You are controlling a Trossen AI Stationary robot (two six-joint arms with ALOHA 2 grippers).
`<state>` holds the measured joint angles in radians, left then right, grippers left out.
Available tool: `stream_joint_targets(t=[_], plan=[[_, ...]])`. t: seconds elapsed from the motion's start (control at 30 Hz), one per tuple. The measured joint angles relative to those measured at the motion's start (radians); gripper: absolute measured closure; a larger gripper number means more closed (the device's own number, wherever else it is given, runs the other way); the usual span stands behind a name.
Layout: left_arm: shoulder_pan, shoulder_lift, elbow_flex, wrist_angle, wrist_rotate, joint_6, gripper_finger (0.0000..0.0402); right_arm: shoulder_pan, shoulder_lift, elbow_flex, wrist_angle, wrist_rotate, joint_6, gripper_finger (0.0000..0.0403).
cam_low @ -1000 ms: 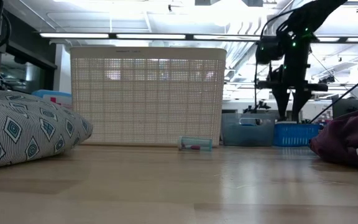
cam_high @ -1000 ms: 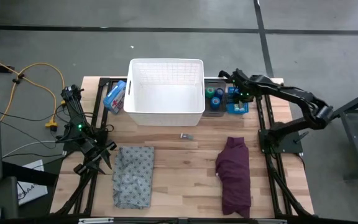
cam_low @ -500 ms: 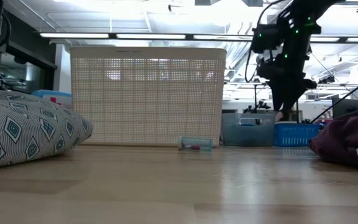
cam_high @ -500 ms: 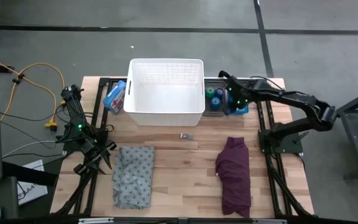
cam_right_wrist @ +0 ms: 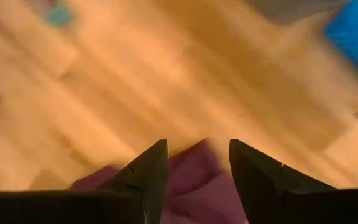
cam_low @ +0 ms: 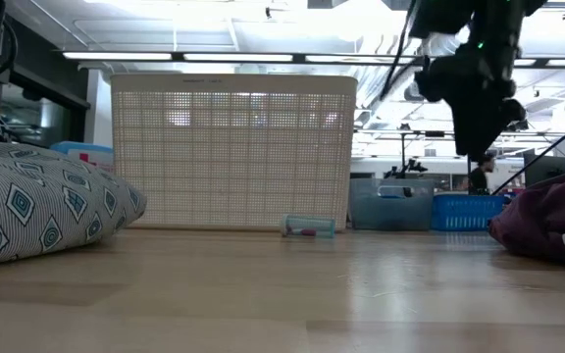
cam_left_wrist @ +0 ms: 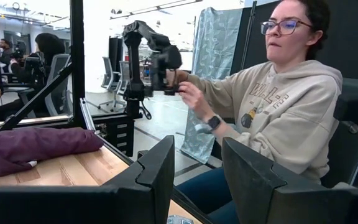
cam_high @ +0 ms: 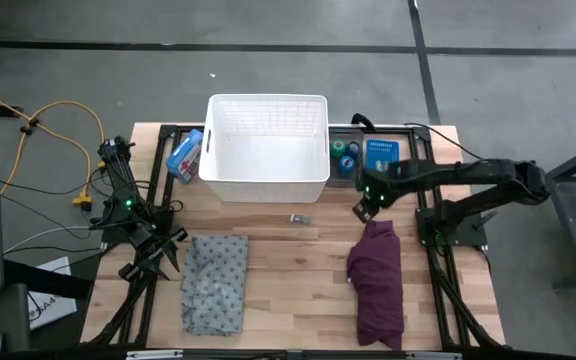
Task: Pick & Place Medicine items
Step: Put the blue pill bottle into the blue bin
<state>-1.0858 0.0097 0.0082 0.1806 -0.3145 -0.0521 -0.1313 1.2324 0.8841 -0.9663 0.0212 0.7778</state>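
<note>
Right gripper [cam_high: 364, 207], fingers spread and empty, hangs right of centre frame above the purple cloth [cam_high: 376, 275], left gripper [cam_high: 158, 250] parted at lower left.

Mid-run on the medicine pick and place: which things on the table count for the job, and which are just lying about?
Job:
- tape rolls, in the grey bin beside the basket
- small clear vial, on the wood in front of the basket
- white basket
- right gripper, open, above the purple cloth's top edge

Lying about:
- purple cloth
- grey patterned cloth
- blue tray
- blue packet
</note>
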Motion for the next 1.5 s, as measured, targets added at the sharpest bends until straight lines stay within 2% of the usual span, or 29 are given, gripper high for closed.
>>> stream_joint_targets(t=[0.33, 0.57, 0.73, 0.9, 1.17, 1.33, 1.5], plan=[[0.0, 0.0, 0.0, 0.0, 0.0, 0.0, 0.0274, 0.311, 0.001, 0.0, 0.176, 0.009, 0.127, 0.0243], [0.0, 0.0, 0.0, 0.0, 0.0, 0.0, 0.0274, 0.44, 0.002, 0.0, 0.28, 0.109, 0.111, 0.0243], [0.0, 0.0, 0.0, 0.0, 0.0, 0.0, 0.0274, 0.48, 0.022, 0.0, 0.307, 0.165, 0.049, 0.0243], [0.0, 0.0, 0.0, 0.0, 0.0, 0.0, 0.0274, 0.505, 0.12, 0.0, 0.336, 0.29, -0.039, 0.0243], [0.0, 0.0, 0.0, 0.0, 0.0, 0.0, 0.0274, 0.505, 0.301, -0.001, 0.602, 0.424, -0.194, 0.0243], [0.0, 0.0, 0.0, 0.0, 0.0, 0.0, 0.0274, 0.497, 0.39, -0.001, 0.76, 0.559, -0.208, 0.0243], [0.0, 0.0, 0.0, 0.0, 0.0, 0.0, 0.0274, 0.462, 0.485, -0.001, 0.92, 0.58, -0.257, 0.0243]])
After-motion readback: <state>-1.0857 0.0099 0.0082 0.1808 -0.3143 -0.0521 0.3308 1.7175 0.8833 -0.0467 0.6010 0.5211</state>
